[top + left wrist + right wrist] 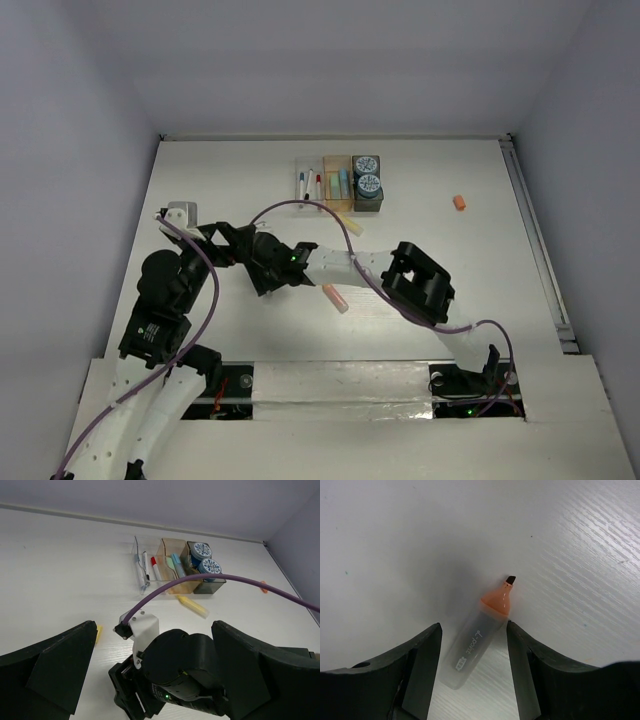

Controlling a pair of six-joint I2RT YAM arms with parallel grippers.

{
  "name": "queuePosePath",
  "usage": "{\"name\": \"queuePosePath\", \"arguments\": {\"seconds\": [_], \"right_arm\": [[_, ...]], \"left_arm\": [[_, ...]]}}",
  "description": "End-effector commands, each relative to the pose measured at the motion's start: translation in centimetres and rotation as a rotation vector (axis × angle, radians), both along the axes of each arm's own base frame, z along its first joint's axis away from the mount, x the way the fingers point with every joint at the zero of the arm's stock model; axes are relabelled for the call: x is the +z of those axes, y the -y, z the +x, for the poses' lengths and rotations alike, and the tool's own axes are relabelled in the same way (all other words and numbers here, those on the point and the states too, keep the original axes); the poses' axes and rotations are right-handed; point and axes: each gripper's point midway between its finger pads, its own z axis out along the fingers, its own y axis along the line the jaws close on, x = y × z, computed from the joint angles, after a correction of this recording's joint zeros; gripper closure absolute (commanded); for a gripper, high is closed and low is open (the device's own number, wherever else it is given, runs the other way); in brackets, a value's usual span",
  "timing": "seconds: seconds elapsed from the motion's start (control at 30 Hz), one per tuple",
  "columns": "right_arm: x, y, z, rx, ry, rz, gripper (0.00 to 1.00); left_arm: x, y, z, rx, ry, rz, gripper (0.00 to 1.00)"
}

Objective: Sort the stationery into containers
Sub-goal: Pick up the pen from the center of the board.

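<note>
On the worktop (pixel 395 540), the uncapped orange marker (pixel 475 647) lies flat between the right pincer's (pixel 474 627) wide-spread jaws, set astride its barrel for a grasp, while the left pincer (pixel 154 625) gapes empty.

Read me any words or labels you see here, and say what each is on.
"-point", first character unclear: on the barrel of the orange marker.
Dark mark beside it: too blurred to read.
Tops of the blue-white rolls: print too small to read.
</note>
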Motion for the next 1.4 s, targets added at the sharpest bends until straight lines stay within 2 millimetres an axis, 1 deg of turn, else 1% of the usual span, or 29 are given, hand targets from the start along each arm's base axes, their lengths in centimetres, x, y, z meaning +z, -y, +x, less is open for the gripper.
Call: {"name": "queuePosePath", "arguments": {"seconds": [0.0, 0.03, 0.17, 0.2, 0.27, 0.3, 0.37, 0.4, 0.47, 0.5, 0.6, 0.63, 0.7, 0.73, 0.8, 0.83, 0.87, 0.9, 0.93, 0.97, 1.03, 1.07, 1.1, 1.13, 1.2, 1.23, 1.27, 1.3, 1.37], "right_arm": [[-0.9, 1.5, 0.6, -0.013, 0.041, -0.107, 0.40], [-1.1, 1.4, 0.2, -0.001, 0.044, -0.120, 0.39], [-1.9, 2.0, 0.4, -0.008, 0.049, -0.166, 0.37], [-2.1, 2.1, 0.4, -0.008, 0.048, -0.177, 0.40], [-2.7, 2.0, 0.0, -0.004, 0.048, -0.190, 0.48], [-2.7, 2.0, 0.1, -0.010, 0.049, -0.193, 0.55], [-3.1, 2.2, 0.1, -0.015, 0.047, -0.203, 0.58], [-3.2, 2.4, 0.3, -0.027, 0.057, -0.212, 0.66], [-3.4, 2.9, 0.3, -0.038, 0.062, -0.224, 0.78], [-2.9, 3.0, 0.5, -0.047, 0.075, -0.215, 0.79], [-2.8, 3.9, 1.2, -0.078, 0.081, -0.192, 0.93], [-1.3, 4.1, 1.8, -0.093, 0.097, -0.157, 0.94], [-0.5, 4.6, 2.3, -0.112, 0.116, -0.111, 0.95], [1.7, 4.8, 3.0, -0.128, 0.136, -0.061, 0.95], [4.1, 4.8, 3.9, -0.143, 0.168, 0.022, 0.96], [4.2, 5.9, 4.4, -0.160, 0.169, 0.026, 0.96], [6.6, 6.2, 4.8, -0.173, 0.191, 0.079, 0.96], [8.1, 6.1, 5.3, -0.177, 0.214, 0.125, 0.96], [9.2, 6.3, 5.5, -0.176, 0.226, 0.159, 0.96], [10.9, 7.4, 6.0, -0.192, 0.244, 0.199, 0.96], [13.2, 7.1, 6.1, -0.178, 0.262, 0.275, 0.97], [13.8, 7.5, 6.4, -0.185, 0.274, 0.294, 0.97], [16.1, 7.3, 6.5, -0.186, 0.308, 0.352, 0.97], [16.9, 7.3, 6.5, -0.188, 0.320, 0.371, 0.97], [19.8, 7.0, 6.7, -0.198, 0.365, 0.466, 0.96], [20.7, 6.8, 6.7, -0.195, 0.375, 0.497, 0.95], [21.4, 6.8, 6.7, -0.196, 0.386, 0.521, 0.95], [22.5, 6.7, 6.8, -0.201, 0.402, 0.557, 0.95], [24.0, 6.7, 6.7, -0.202, 0.422, 0.600, 0.95]], "left_arm": [[2.7, -0.4, -0.2, 0.019, 0.068, -0.028, 0.01], [2.7, -0.4, -0.2, 0.021, 0.068, -0.028, 0.01], [2.7, -0.7, -0.1, 0.037, 0.065, -0.028, 0.01], [2.6, -0.8, -0.1, 0.042, 0.063, -0.028, 0.01], [2.6, -1.0, 0.0, 0.059, 0.061, -0.030, 0.01], [2.6, -1.1, 0.0, 0.064, 0.058, -0.029, 0.01], [2.5, -1.3, 0.0, 0.078, 0.055, -0.029, 0.01], [2.5, -1.4, 0.1, 0.079, 0.054, -0.028, 0.01], [2.4, -1.4, 0.1, 0.084, 0.053, -0.027, 0.01], [2.4, -1.5, 0.1, 0.085, 0.051, -0.028, 0.01], [2.1, -1.2, 0.3, 0.078, 0.046, -0.030, 0.01], [2.0, -1.2, 0.3, 0.075, 0.041, -0.030, 0.01], [1.8, -1.0, 0.4, 0.072, 0.036, -0.038, 0.01], [1.7, -0.9, 0.5, 0.069, 0.033, -0.040, 0.01], [1.3, -0.4, 0.6, 0.045, 0.022, -0.045, 0.01], [1.3, -0.1, 0.6, 0.030, 0.021, -0.047, 0.01], [1.0, 0.4, 0.5, 0.003, 0.014, -0.048, 0.01], [1.0, 0.5, 0.6, -0.002, 0.013, -0.049, 0.01], [0.9, 0.8, 0.7, -0.012, 0.010, -0.054, 0.01], [0.8, 1.7, 0.3, -0.071, 0.006, -0.056, 0.01], [0.3, 2.6, 0.6, -0.109, -0.012, -0.058, 0.01], [0.1, 3.1, 0.5, -0.138, -0.020, -0.060, 0.01], [-0.2, 3.5, 0.7, -0.154, -0.031, -0.058, 0.01], [-0.3, 3.8, 0.8, -0.171, -0.037, -0.058, 0.01], [-1.0, 4.5, 1.0, -0.210, -0.057, -0.059, 0.11], [-1.1, 4.8, 1.0, -0.225, -0.063, -0.059, 0.16], [-1.3, 5.1, 0.8, -0.249, -0.072, -0.059, 0.28], [-1.6, 5.3, 1.0, -0.255, -0.084, -0.060, 0.36], [-1.8, 5.3, 1.2, -0.253, -0.093, -0.059, 0.41]]}}
